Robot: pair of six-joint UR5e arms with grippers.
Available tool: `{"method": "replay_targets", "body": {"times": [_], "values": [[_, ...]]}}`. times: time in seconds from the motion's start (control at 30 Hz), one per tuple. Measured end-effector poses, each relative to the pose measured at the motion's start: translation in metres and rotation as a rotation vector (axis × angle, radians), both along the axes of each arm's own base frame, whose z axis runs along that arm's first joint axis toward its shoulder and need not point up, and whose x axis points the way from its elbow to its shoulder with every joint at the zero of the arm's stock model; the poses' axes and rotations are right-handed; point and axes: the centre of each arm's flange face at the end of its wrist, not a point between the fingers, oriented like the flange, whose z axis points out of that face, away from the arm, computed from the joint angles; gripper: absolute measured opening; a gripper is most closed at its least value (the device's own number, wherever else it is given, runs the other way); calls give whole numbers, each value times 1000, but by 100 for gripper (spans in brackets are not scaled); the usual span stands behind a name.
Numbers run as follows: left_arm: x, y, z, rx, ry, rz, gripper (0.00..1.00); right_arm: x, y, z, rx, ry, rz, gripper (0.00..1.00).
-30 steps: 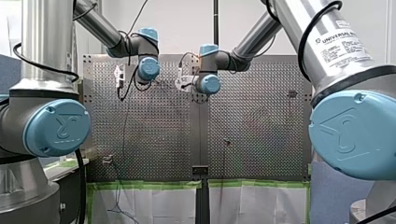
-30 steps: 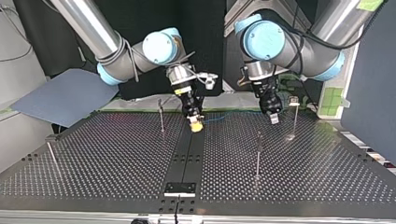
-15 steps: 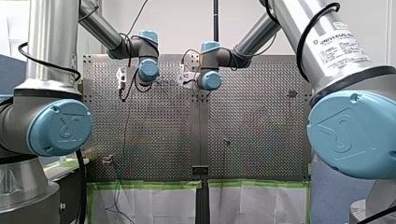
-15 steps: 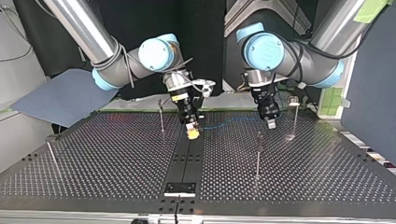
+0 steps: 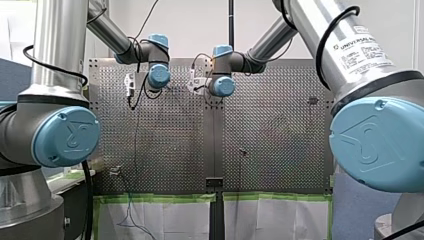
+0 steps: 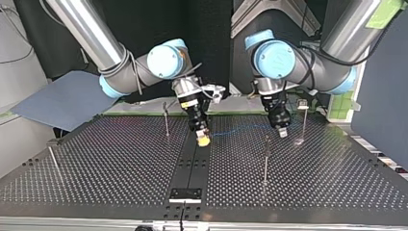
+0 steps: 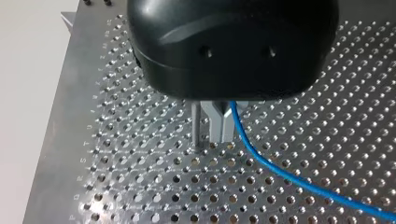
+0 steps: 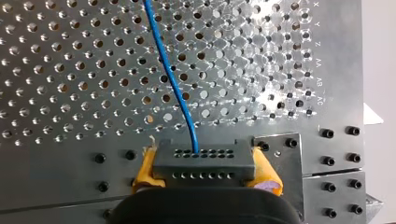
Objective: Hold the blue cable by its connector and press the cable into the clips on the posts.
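1. While my right gripper (image 8: 204, 169) clamps its yellow pads (image 8: 145, 169) on the two ends of the grey connector (image 8: 204, 158), the blue cable (image 8: 170, 77) leaves the connector's face and runs off over the perforated table (image 6: 120, 163).
2. Seen from the top view, the cable hangs clear of the table between the two grippers and reaches my left gripper (image 6: 282, 132). I cannot tell whether that one grips it.
3. The first post (image 6: 265, 159) stands just beside my left gripper, on the camera's side. The second post (image 6: 303, 120) stands near it, towards that view's right.
4. The third post (image 6: 166, 118) stands near my right gripper, at its left in the top view. The fourth post (image 6: 52, 158) is well apart, by the table's left edge.
5. A grey-blue sheet (image 6: 62, 98) lies beyond the table's far left corner.
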Motion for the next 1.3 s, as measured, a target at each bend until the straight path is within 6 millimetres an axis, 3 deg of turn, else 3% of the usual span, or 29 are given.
{"method": "replay_targets", "body": {"times": [0.57,0.93,1.3], "values": [[18,18,19,-19,-22,33,0,5,-10,22,-20,-23,-3,0],[19,16,19,-32,-33,13,0,11,-8,3,3,-2,6,0],[25,17,14,-44,-44,18,0,7,-15,-1,8,2,-8,0]]}}
